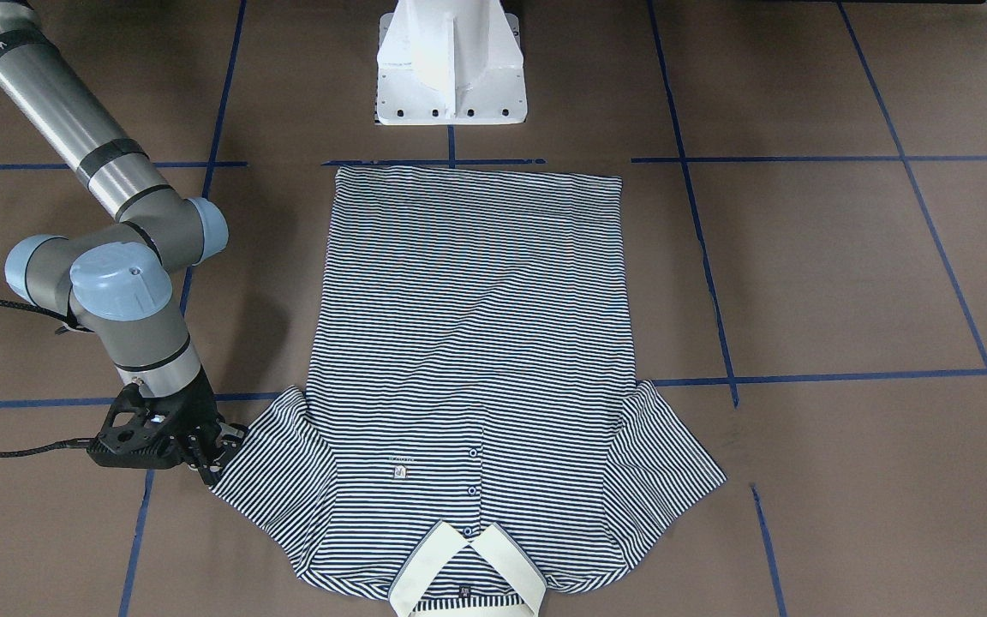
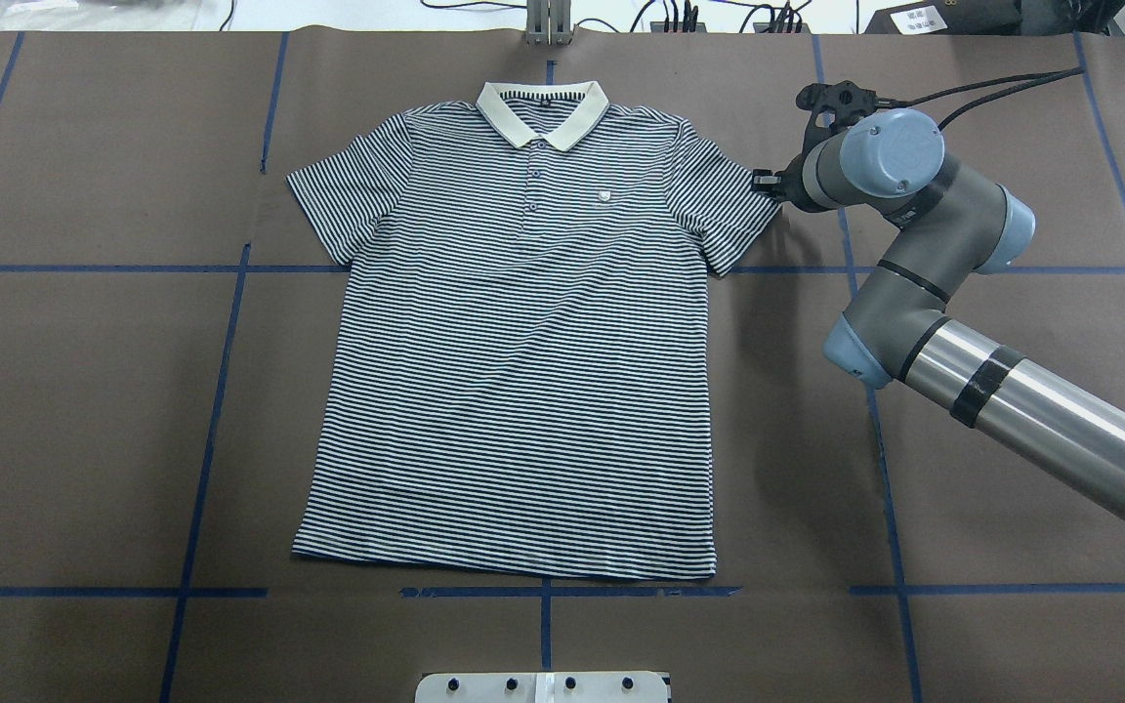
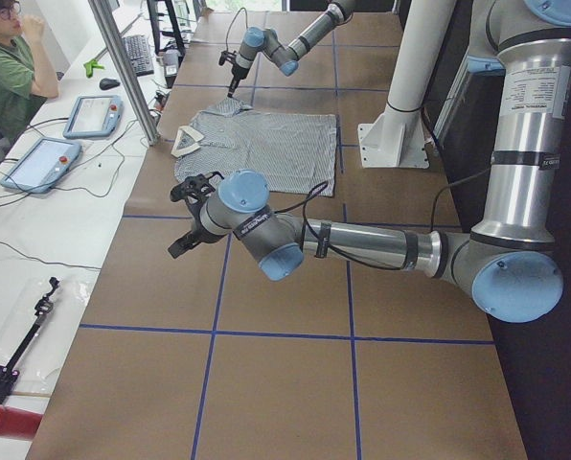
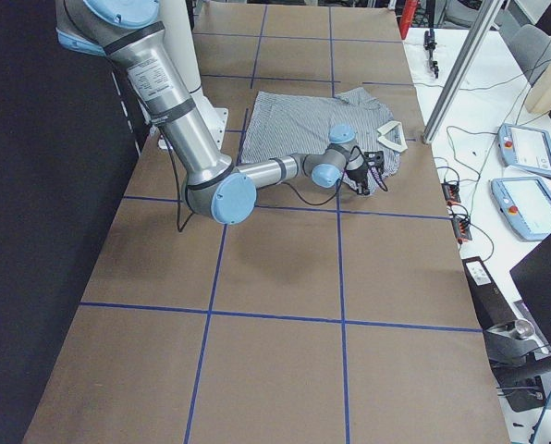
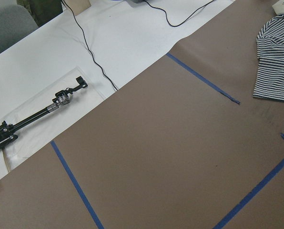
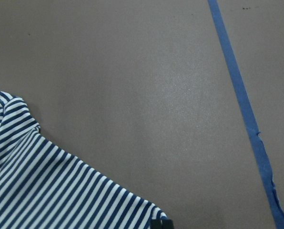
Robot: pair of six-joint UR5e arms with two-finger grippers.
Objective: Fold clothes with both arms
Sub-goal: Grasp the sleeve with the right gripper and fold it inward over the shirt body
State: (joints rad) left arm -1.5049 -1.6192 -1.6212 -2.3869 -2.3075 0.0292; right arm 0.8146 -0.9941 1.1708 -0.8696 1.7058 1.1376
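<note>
1. The left arm (image 3: 362, 244) is reaching out over the left part of the table (image 2: 84, 391). The left gripper (image 3: 185, 225) is hanging above the brown surface, well apart from the shirt. It is showing only in the left side view, and its fingers are spread.
2. The polo shirt (image 2: 523, 371) is lying flat, face up and unfolded at the middle of the table, with both sleeves spread outward. Its collar (image 2: 543, 112) is pointing toward the far edge. Its hem (image 2: 504, 561) is lying on the near side, close to the white pedestal (image 1: 451, 68).
3. The right arm (image 2: 1041, 410) is coming in from the near right and bending toward the far side. The right gripper (image 1: 221, 452) is sitting low at the table, against the outer edge of the right-hand sleeve (image 2: 729, 210). In the right wrist view, one black fingertip (image 6: 161, 224) is showing at the sleeve's hem. This gripper is pinching the cloth.
</note>
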